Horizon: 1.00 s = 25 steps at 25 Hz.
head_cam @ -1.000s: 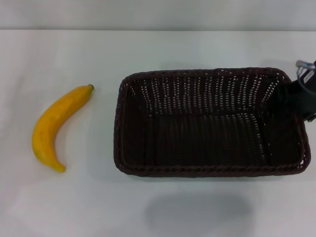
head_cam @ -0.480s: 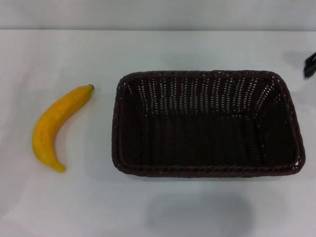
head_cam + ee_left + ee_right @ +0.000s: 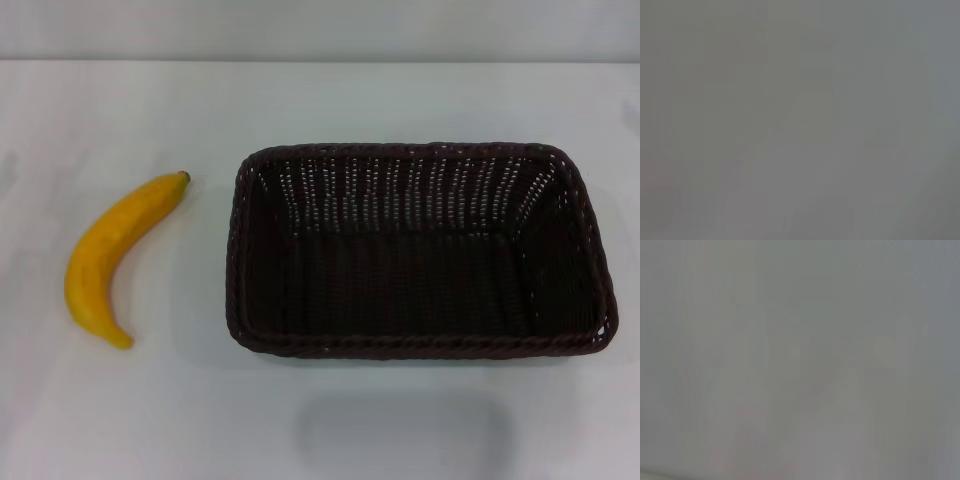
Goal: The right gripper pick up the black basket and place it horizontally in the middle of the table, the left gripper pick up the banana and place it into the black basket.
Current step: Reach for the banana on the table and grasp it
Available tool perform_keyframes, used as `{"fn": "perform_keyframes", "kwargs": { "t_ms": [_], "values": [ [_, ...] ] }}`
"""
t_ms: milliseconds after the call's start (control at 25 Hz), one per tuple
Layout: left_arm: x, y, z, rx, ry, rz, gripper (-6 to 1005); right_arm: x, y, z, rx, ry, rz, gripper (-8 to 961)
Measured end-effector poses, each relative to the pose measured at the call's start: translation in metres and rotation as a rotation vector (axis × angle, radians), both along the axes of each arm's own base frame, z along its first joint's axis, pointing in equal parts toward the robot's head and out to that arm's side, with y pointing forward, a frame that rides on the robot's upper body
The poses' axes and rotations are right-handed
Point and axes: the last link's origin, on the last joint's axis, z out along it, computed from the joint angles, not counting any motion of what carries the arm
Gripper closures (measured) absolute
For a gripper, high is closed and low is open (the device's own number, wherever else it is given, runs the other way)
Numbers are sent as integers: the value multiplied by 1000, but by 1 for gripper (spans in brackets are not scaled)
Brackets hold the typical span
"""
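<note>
The black basket [image 3: 418,250] sat flat on the white desk [image 3: 330,100], its long sides running parallel to the desk's near and far edges. It lay in the middle of the desk's depth and reached from about the centre across toward the right edge, with its open mouth facing up. Its braided rim formed a closed rectangle, its slatted walls sloped inward to a dark woven floor, and nothing lay inside it. The banana [image 3: 113,254] lay on the desk toward the left edge, well apart from the basket and outside it. It rested on its side, its small dark stem tip pointing toward the far edge and toward the basket, its blunter end toward the near edge, and its curve bulging toward the left edge. Neither object touched the other, and bare desk separated them. A faint soft shadow marked the desk surface near the near edge, just in front of the basket. Neither the left gripper nor the right gripper appeared in the head view, and both wrist views showed only a plain grey blur, so the state of either set of jaws could not be told, but neither held anything.
</note>
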Motion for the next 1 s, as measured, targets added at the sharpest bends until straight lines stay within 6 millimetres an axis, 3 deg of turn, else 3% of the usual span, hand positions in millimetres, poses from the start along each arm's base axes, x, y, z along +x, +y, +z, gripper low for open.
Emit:
{"fn": "perform_keyframes", "kwargs": {
  "t_ms": [200, 360, 440, 720, 1000],
  "values": [
    [13, -3, 12, -198, -65, 107, 108, 51, -12, 14, 162, 182, 256, 294],
    [28, 1, 20, -340, -55, 230, 109, 94, -20, 6, 262, 235, 359, 293],
    [37, 6, 22, -438, -41, 308, 109, 107, -18, -2, 274, 227, 343, 293],
    [78, 44, 15, -814, 112, 566, 110, 133, -22, -27, 329, 96, 339, 292],
    [96, 60, 1, -957, 203, 630, 111, 140, -28, -39, 371, 62, 340, 291]
  ]
}}
